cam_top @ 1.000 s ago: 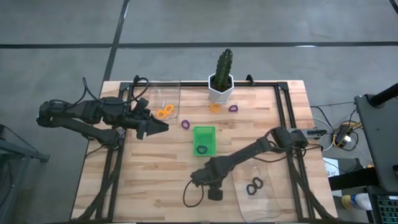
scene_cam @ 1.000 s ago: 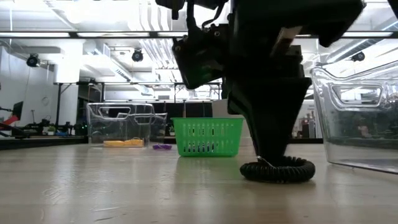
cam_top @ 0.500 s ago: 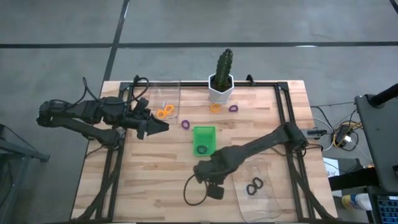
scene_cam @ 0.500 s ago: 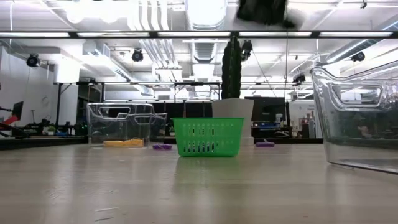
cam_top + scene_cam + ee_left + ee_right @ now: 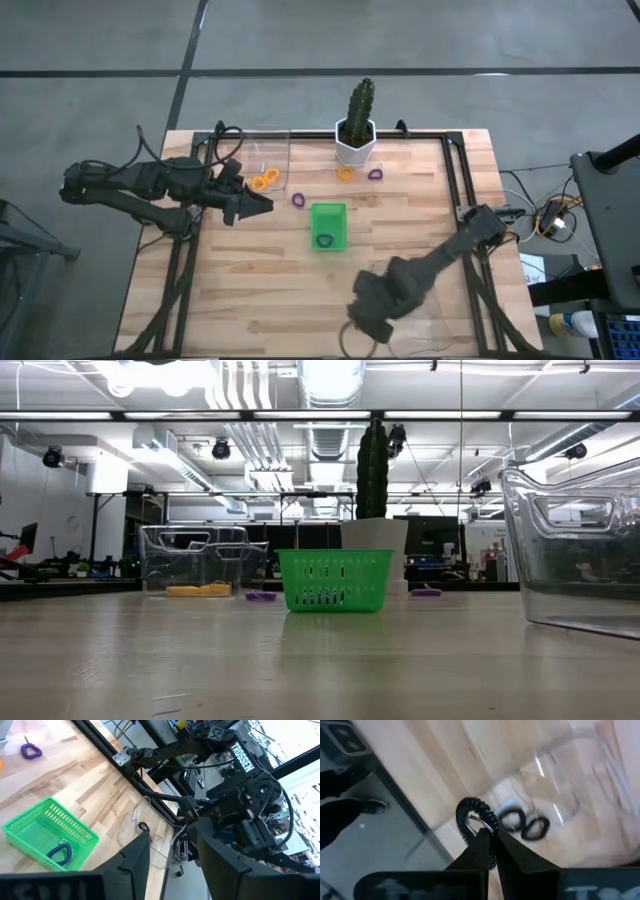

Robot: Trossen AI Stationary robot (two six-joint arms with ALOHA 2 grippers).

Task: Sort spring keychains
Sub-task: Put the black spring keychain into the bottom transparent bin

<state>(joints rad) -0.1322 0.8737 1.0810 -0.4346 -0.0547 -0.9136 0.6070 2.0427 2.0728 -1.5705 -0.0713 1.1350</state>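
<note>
Nearest the front edge of the pale wooden table [image 5: 250, 290], the right gripper [image 5: 362, 325] hangs beside the near corner of the clear plastic tray [image 5: 420, 300]; its fingers are pinched tight on the metal ring of a black coiled-cord spring keychain [image 5: 476, 817], which dangles off the tips above the tray where two more black coiled loops [image 5: 525, 824] already lie. In my judgement the risk is in the release: the grip is only on the thin ring, so the coil may swing, and if the fingers part while it hangs over the wall or the table edge it could bounce outside the tray or off the table. Further back, at mid-table, the small green rectangular mesh basket [image 5: 327, 225] holds one dark coil [image 5: 324, 240], and a purple coiled loop [image 5: 298, 200] lies on bare wood just behind it. The left gripper [image 5: 262, 204] waits at the left side, fingers parted and empty. Farthest away, orange coils [image 5: 264, 181] sit in a second clear tray [image 5: 262, 160], and an orange loop [image 5: 345, 173] and a purple loop [image 5: 375, 174] rest before the white-potted cactus [image 5: 356, 125]
</note>
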